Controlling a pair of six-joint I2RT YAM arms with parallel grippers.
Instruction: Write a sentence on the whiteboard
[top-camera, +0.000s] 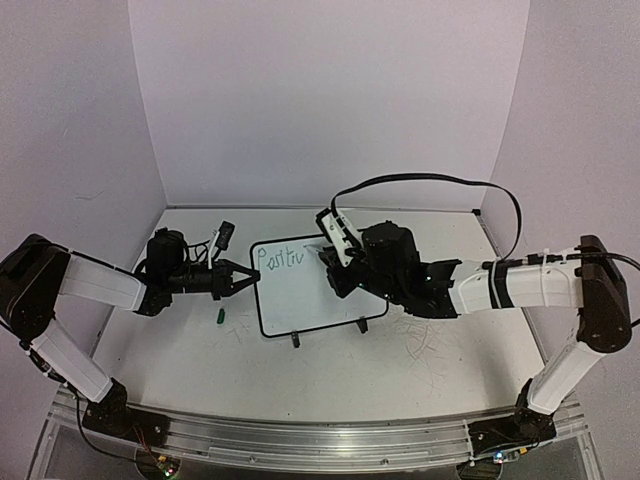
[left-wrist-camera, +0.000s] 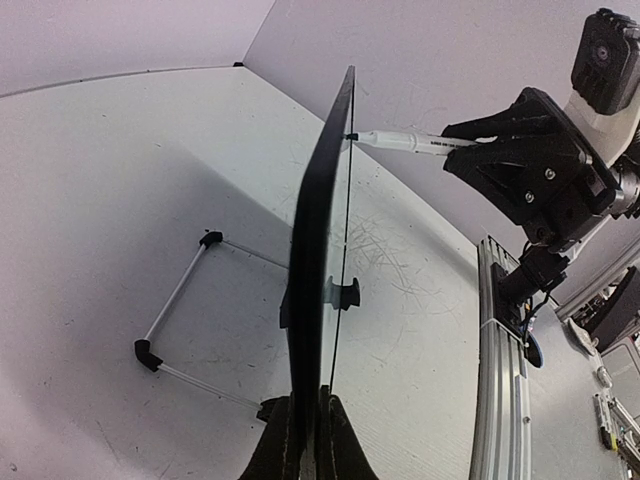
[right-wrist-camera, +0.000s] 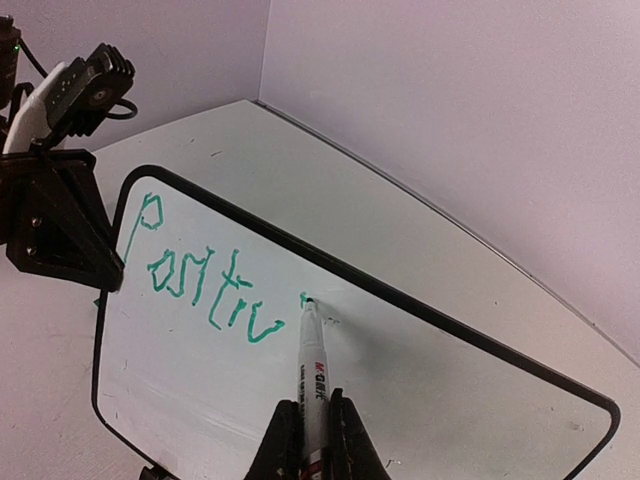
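The whiteboard (top-camera: 310, 290) stands tilted on its wire stand mid-table. Green letters reading "Positiv" (right-wrist-camera: 200, 280) run along its top left; they also show in the top view (top-camera: 278, 259). My left gripper (top-camera: 248, 279) is shut on the board's left edge; in the left wrist view (left-wrist-camera: 310, 430) the board (left-wrist-camera: 315, 250) is edge-on between the jaws. My right gripper (right-wrist-camera: 312, 425) is shut on a white marker (right-wrist-camera: 312, 365), whose tip touches the board beside a small green dot just right of the "v". The marker also shows in the left wrist view (left-wrist-camera: 405, 142).
A green marker cap (top-camera: 221, 317) lies on the table left of the board. The wire stand (left-wrist-camera: 185, 310) rests behind the board. Two black feet (top-camera: 296, 339) hold its lower edge. Faint grey scribbles (top-camera: 420, 345) mark the tabletop right of it. Walls close in on three sides.
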